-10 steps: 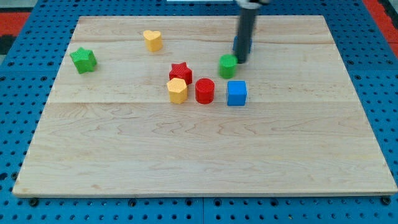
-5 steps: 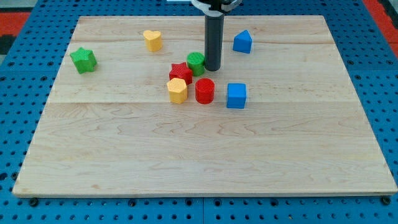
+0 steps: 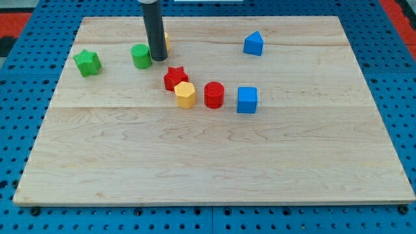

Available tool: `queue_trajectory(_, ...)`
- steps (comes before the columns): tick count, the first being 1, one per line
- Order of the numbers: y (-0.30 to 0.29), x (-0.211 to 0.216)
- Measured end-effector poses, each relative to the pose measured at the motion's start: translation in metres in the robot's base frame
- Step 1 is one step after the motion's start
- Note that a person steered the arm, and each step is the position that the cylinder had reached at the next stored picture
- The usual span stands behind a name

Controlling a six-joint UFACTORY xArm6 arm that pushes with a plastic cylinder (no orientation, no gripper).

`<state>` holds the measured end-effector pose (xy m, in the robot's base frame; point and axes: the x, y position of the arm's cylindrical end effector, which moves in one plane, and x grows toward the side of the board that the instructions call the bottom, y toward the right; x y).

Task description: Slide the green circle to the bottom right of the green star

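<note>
Worktop (image 3: 214,162): a pale wooden board on a blue pegboard surround (image 3: 19,117); we see no containers on it, only loose blocks.

Green circle (image 3: 141,56): a short, bright green cylinder standing on its flat end, round face up. It sits in the board's upper left part, to the view's right of the green star (image 3: 86,62) and nearly level with it, the two apart with bare wood between. Being round, it shows no long axis and no facing direction that we can make out.

My tip (image 3: 158,58): the lower end of our dark upright rod, set just beside the green circle on its right side, touching or all but touching; we cannot tell which. We carry no hand, so there is nothing open or closed to report.

Yellow block (image 3: 166,41): mostly hidden behind the rod, shape not readable.

Central group, below and right of the tip: red star (image 3: 175,77), with a yellow hexagon-like block (image 3: 185,95) against its lower right; red cylinder (image 3: 214,95) just beside that; blue cube (image 3: 247,99) a little further right.

Blue block with a peaked top (image 3: 253,43): alone, upper right.
</note>
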<state>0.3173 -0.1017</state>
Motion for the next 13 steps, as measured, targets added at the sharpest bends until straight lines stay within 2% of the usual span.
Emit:
queue_trajectory(1,-0.002,-0.014)
queue_trajectory(2,-0.037,-0.021)
queue_trajectory(3,-0.08,-0.003)
queue_trajectory(4,-0.088,-0.003)
queue_trajectory(13,-0.061,0.014)
